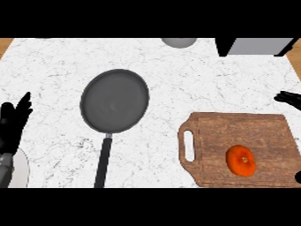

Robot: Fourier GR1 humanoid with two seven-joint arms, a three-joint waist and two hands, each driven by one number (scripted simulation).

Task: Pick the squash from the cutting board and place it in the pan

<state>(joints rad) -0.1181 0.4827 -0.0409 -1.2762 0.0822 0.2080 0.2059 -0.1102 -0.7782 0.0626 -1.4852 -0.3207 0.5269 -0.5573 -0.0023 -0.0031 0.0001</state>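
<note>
Left hand: the left hand [9, 128] shows at the lower left edge over the worktop [55, 75], fingers straight and pointing up, nothing in it, resting
Right hand: the right hand [299, 102] comes in at the right edge, its fingers spread out just above the board's far right corner; a second dark part of it shows at the lower right edge beside the board; it has hold of nothing
Squash: the orange squash [241, 160] lies on the cutting board [244, 130], towards the near right part of it, apart from both hands
Cutting board: wooden, with a slot handle on its left side, lying at the right of the white marbled worktop
Pan: the dark pan [115, 100] sits left of the board and apart from it, nothing inside, its long handle pointing towards the near edge
Far edge: a grey round object [178, 42] and a grey box with dark sides [257, 46], both cut off by the view
</note>
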